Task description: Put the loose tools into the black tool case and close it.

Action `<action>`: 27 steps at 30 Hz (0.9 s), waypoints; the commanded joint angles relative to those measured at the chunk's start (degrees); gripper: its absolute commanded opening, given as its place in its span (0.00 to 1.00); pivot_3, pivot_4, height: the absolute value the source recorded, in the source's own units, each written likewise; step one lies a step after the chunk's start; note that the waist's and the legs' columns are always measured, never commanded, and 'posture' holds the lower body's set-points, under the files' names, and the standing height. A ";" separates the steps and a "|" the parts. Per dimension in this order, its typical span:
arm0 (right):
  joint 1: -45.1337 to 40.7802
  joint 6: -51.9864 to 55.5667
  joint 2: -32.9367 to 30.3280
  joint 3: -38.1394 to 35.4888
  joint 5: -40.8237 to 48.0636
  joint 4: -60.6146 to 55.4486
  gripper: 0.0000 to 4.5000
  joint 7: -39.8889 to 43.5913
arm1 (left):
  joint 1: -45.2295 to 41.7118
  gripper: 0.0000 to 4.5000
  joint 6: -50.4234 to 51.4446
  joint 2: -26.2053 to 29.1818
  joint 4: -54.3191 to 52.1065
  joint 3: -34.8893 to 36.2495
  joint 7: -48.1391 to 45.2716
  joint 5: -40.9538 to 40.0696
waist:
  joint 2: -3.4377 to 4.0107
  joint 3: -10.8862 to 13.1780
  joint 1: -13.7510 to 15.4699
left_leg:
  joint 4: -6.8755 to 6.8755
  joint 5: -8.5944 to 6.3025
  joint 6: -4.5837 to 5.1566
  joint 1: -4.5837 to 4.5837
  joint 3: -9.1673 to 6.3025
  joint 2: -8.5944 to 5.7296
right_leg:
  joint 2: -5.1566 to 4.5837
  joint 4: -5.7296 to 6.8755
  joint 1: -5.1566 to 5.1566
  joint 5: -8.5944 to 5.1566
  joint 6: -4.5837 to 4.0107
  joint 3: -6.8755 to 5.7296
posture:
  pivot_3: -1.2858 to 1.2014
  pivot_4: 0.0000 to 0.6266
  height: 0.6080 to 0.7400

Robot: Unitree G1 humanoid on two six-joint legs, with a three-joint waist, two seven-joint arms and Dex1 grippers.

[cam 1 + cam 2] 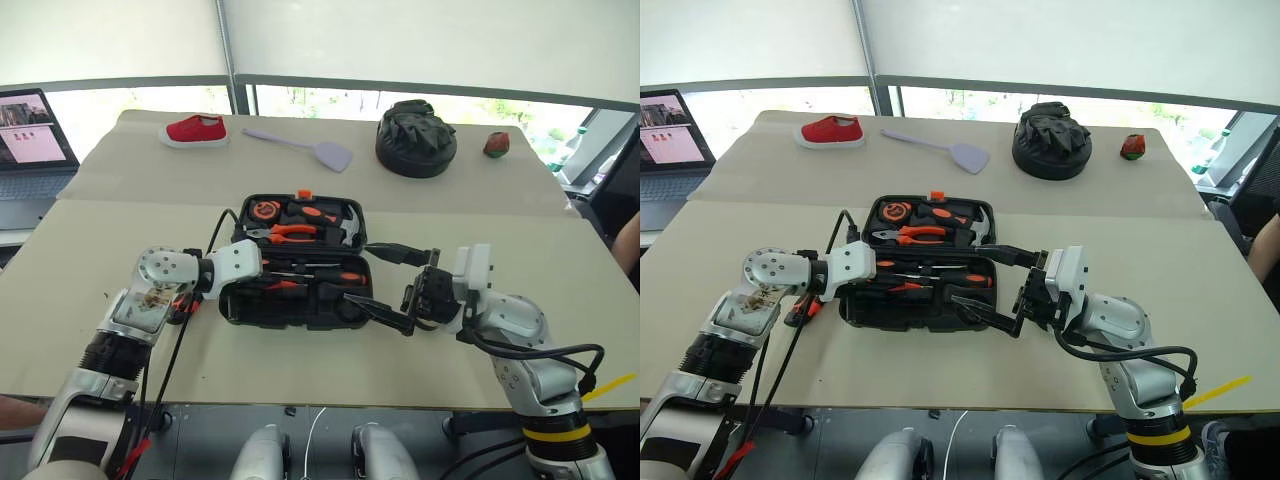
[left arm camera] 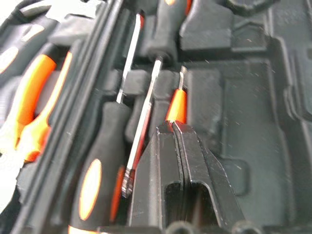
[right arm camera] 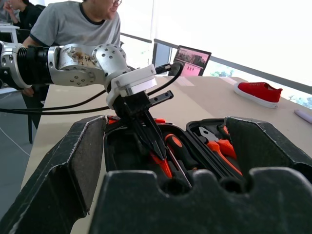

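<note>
The black tool case (image 1: 290, 318) lies open in the middle of the near table. Its far half holds orange-handled pliers (image 1: 290, 233) and a tape measure (image 1: 265, 210). Screwdrivers (image 2: 92, 180) with black and orange handles lie in the slots of the near half. My left gripper (image 2: 174, 127) is shut and points down into that near half, its tips against a small orange-handled tool (image 2: 178, 105). At the case's right end my right gripper (image 1: 390, 285) stands wide open, one finger by the far corner and one by the near corner, with nothing between them.
On the far table lie a red shoe (image 1: 195, 130), a lilac spatula (image 1: 305, 145), a round black fabric lump (image 1: 415, 138) and a small red and green object (image 1: 496, 144). A laptop (image 1: 30, 130) stands at the far left. A person (image 3: 78, 22) sits behind the left arm.
</note>
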 commanded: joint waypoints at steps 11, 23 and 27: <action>-0.19 -0.66 0.09 -0.33 0.34 -2.19 1.00 -0.76 | 0.95 0.01 -2.25 -0.46 5.26 0.61 0.77 -0.52 | 0.00 0.00 0.02 | 0.00 0.00 0.00 0.02 0.00 0.01 | -0.02 -0.01 0.02 0.00 0.00 0.00 | 0.52 0.24 1.00; -0.39 -0.58 -0.04 -0.48 0.53 -1.92 1.00 -0.71 | 3.69 0.01 0.59 -1.13 2.31 2.71 -0.74 -5.77 | 0.04 -0.03 -0.10 | -0.02 0.00 0.00 0.14 0.02 0.03 | -0.02 0.02 0.10 0.00 0.00 0.04 | 0.52 0.24 1.00; 0.63 -1.30 -0.49 -1.26 0.63 -1.46 1.00 -0.08 | 7.25 0.01 1.38 0.82 -3.74 8.25 -1.30 -11.65 | 0.03 -0.02 -0.32 | -0.02 0.00 0.00 0.06 0.02 0.07 | -0.02 0.01 0.01 0.00 0.00 0.04 | 0.52 0.24 1.00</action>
